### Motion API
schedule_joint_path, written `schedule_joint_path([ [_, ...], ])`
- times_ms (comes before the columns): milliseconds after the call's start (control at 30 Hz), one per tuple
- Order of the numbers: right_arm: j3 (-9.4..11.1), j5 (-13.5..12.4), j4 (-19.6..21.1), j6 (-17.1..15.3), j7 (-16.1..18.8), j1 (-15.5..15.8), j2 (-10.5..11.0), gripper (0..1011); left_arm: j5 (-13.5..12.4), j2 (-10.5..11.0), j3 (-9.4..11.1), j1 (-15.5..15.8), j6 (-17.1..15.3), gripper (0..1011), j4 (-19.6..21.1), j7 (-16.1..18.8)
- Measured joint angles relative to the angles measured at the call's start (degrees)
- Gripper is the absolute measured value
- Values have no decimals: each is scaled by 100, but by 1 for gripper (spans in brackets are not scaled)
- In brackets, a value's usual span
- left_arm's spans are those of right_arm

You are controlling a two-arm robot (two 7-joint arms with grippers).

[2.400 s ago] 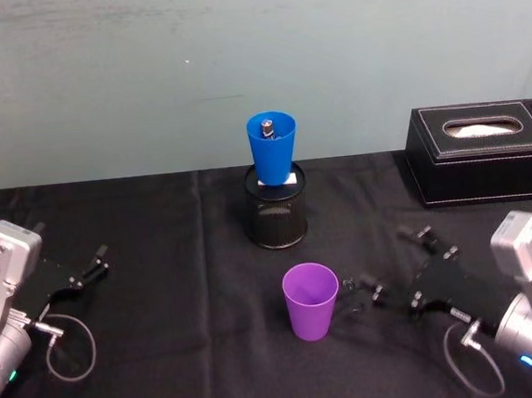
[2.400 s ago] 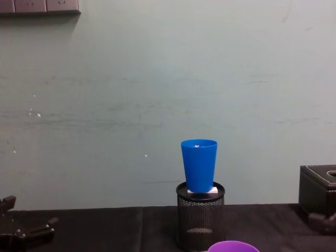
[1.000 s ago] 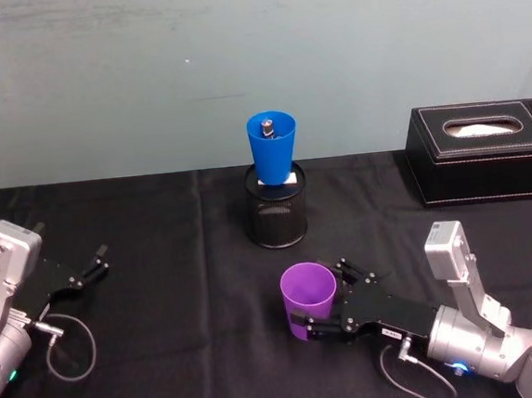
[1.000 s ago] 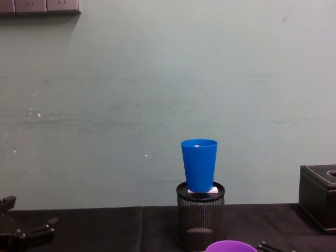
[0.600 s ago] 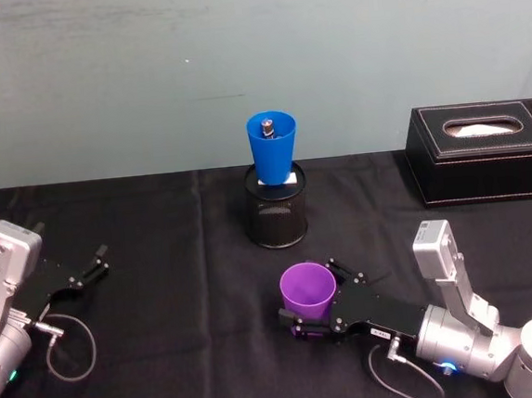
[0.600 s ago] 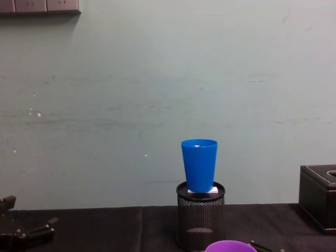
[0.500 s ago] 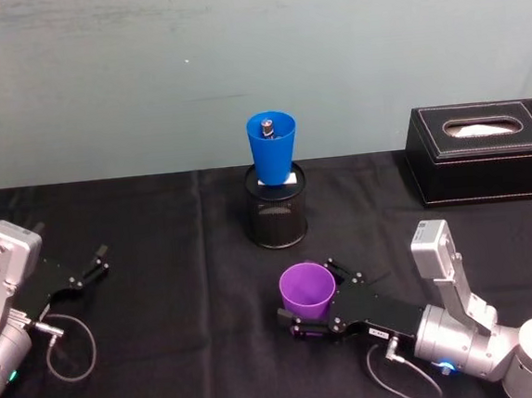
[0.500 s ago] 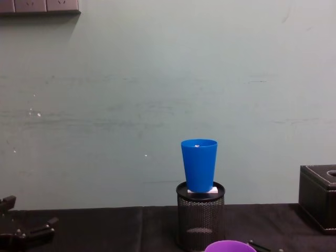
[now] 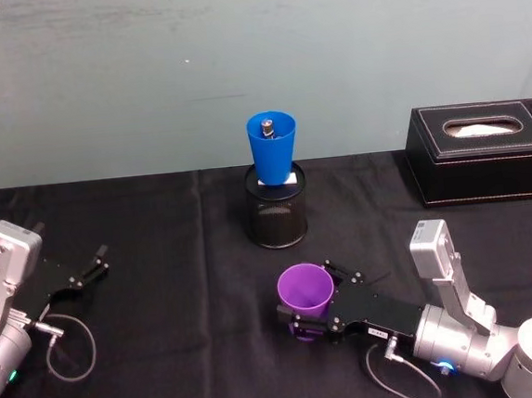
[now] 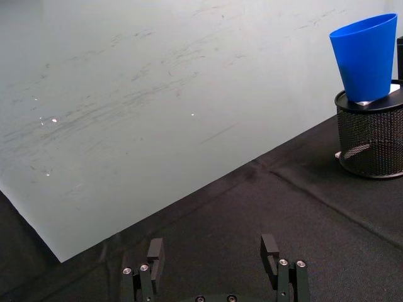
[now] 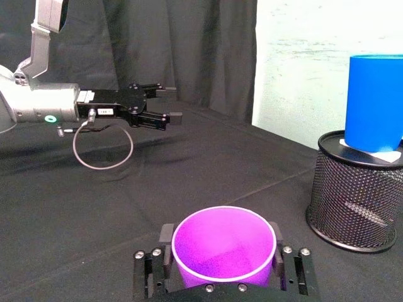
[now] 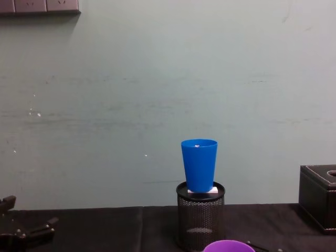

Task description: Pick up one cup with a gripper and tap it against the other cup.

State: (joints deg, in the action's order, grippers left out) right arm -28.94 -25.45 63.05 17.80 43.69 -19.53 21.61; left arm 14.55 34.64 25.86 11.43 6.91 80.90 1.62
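The purple cup (image 9: pixel 304 293) stands upright on the black cloth in front of me; its rim also shows in the chest view (image 12: pixel 228 245). My right gripper (image 9: pixel 307 307) reaches in low from the right. One flat black finger sits on each side of the purple cup (image 11: pixel 223 251), both against its wall. The blue cup (image 9: pixel 272 147) stands on the flat top of a black mesh pen holder (image 9: pixel 277 218) farther back, apart from the purple one. The blue cup (image 11: pixel 376 104) rises behind and to one side. My left gripper (image 9: pixel 90 267) rests open at the far left.
A black tissue box (image 9: pixel 486 152) sits at the back right. A looped cable (image 9: pixel 69 347) lies beside the left arm. The pale wall stands close behind the pen holder (image 12: pixel 200 220). Open black cloth lies between the left gripper (image 10: pixel 211 258) and the cups.
My right arm swung in from the right and slid its jaws around the purple cup. The cup shifted slightly to the left. The left arm and the blue cup stayed still.
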Motion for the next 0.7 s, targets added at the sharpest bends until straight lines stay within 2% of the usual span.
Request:
schedule_joint_path([
  [200,-1,-1,2,0,-2,2,2,790,0,0,0,0,0,1000,0,0],
  [700,-1,-4,8,0,-3,2,2,754,0,0,0,0,0,1000,0,0],
])
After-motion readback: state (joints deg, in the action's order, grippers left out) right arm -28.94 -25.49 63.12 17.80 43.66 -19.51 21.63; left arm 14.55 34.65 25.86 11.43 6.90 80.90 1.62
